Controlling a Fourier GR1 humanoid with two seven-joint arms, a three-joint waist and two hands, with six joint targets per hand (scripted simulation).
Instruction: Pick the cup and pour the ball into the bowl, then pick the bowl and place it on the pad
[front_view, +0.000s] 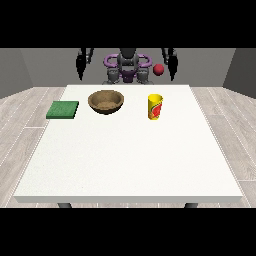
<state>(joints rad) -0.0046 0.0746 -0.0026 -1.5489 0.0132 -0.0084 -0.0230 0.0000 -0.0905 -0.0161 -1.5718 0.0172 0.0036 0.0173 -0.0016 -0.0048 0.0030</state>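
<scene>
Your yellow cylindrical cup with the red mark (155, 106) stands upright on the large white counter (130, 160), right of frame centre, in the upper half. Nothing touches it.

The small red ball (159, 69) is not in the cup: you see it in the air above the cup, in this view just beside the robot hand at the view's right (172, 67). It hangs apart from that hand.

The brown wooden round bowl (106, 101) sits upright left of the cup, well apart from it, near the far edge. Inside looks bare.

The flat green square pad (63, 109) lies at the upper left of the counter, left of the bowl, with a gap between them.

Robot hand at the view's right: hangs down beside the torso, behind the counter; fingers point down, too small to say how far they're spread. Robot hand at the view's left (80, 65): same pose, nothing visibly in it; finger spread can't be read either.

The dark robot torso with purple rings (127, 67) is centred at the top.
</scene>
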